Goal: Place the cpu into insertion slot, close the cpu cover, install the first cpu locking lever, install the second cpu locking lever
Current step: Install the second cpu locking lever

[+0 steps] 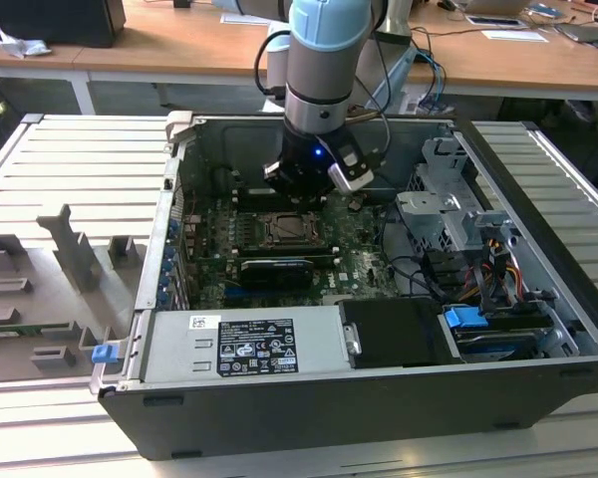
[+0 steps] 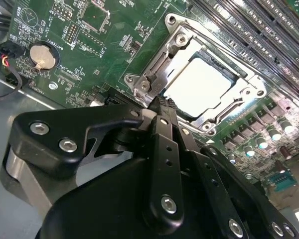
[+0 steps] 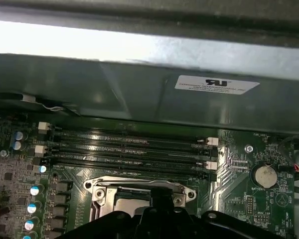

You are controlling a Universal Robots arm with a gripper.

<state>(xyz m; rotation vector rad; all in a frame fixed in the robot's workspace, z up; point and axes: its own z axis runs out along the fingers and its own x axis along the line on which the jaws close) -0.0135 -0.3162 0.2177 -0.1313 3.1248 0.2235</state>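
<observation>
The cpu [image 2: 197,87], a pale square chip, lies in the insertion slot [image 1: 284,231] on the green motherboard. The cpu cover [image 2: 162,74], a silvery metal frame, lies flat around it with the chip showing through its window. My gripper [image 2: 162,102] is shut, its black fingertips together just at the cover's edge near one corner of the socket. I see nothing between the fingers. In the first wrist view the gripper [image 3: 162,195] hides part of the cover [image 3: 139,185] and the cpu [image 3: 127,204]. In the exterior view the gripper [image 1: 304,191] hangs low inside the open computer case, over the socket's far side.
Long black memory slots [image 3: 129,149] run beside the socket, with the case wall [image 3: 139,99] beyond them. A coin battery [image 2: 42,56] sits on the board. The power supply [image 1: 244,344] and a drive cage [image 1: 448,209] crowd the case. A grey fixture tray [image 1: 40,289] lies at the exterior view's left.
</observation>
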